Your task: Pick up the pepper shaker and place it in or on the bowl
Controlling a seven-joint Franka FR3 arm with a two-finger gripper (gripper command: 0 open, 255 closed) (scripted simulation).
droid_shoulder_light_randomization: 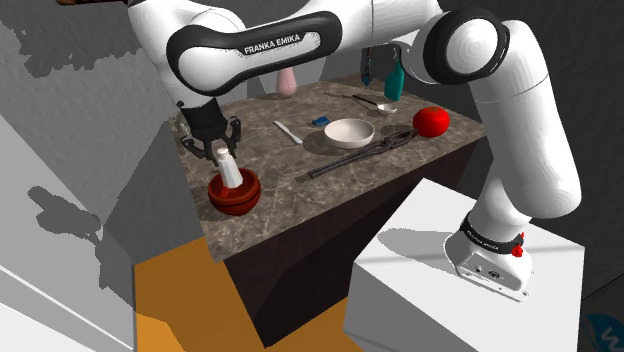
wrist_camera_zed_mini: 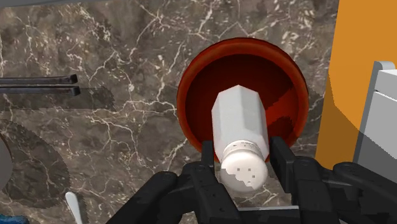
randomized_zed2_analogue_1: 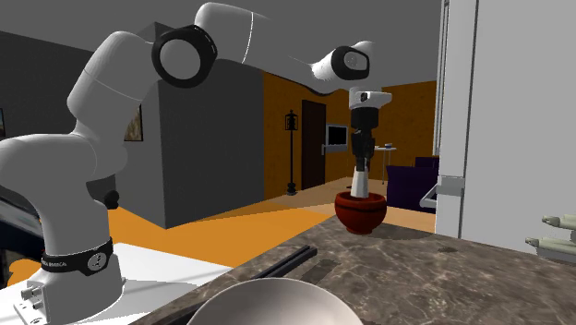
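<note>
Gripper: the black gripper [wrist_camera_zed_mini: 245, 167] is closed onto the pepper shaker [wrist_camera_zed_mini: 239, 130]. Its fingers [wrist_camera_zed_mini: 208, 158] sit against opposite sides just below the cap, and the gap between them is no wider than the shaker.
What it touches: the fingers meet the shaker's upper end and nothing else.
Gripper position: it points down, directly above the red bowl [droid_shoulder_light_randomization: 236, 194], at the end of the table [droid_shoulder_light_randomization: 285, 197] toward the shoulder view's left.
Pepper shaker: it is white, with a faceted body and a round cap dotted with holes. It stands cap up between the fingers, leaning slightly in the shoulder view. Its lower end is inside the red bowl, below the rim.
Contact with the bowl: I cannot tell whether the shaker's base rests on the bowl's bottom or hangs just above it.
Red bowl: it is round and dark red and stands on the dark marbled table top close to the edge. The orange floor [droid_shoulder_light_randomization: 170, 300] lies beyond that edge.
Arm: the white arm [droid_shoulder_light_randomization: 520, 130] rises from the white stand [droid_shoulder_light_randomization: 420, 250] at the shoulder view's lower right and reaches across the table to the bowl.
Rest of the table: a white bowl [droid_shoulder_light_randomization: 349, 132] lies with dark tongs [droid_shoulder_light_randomization: 360, 158] just beside it. Farther toward the shoulder view's right are a red round fruit [droid_shoulder_light_randomization: 431, 121], a spoon [droid_shoulder_light_randomization: 375, 102] and a teal bottle [droid_shoulder_light_randomization: 394, 78]. All of these are well apart from the red bowl.
</note>
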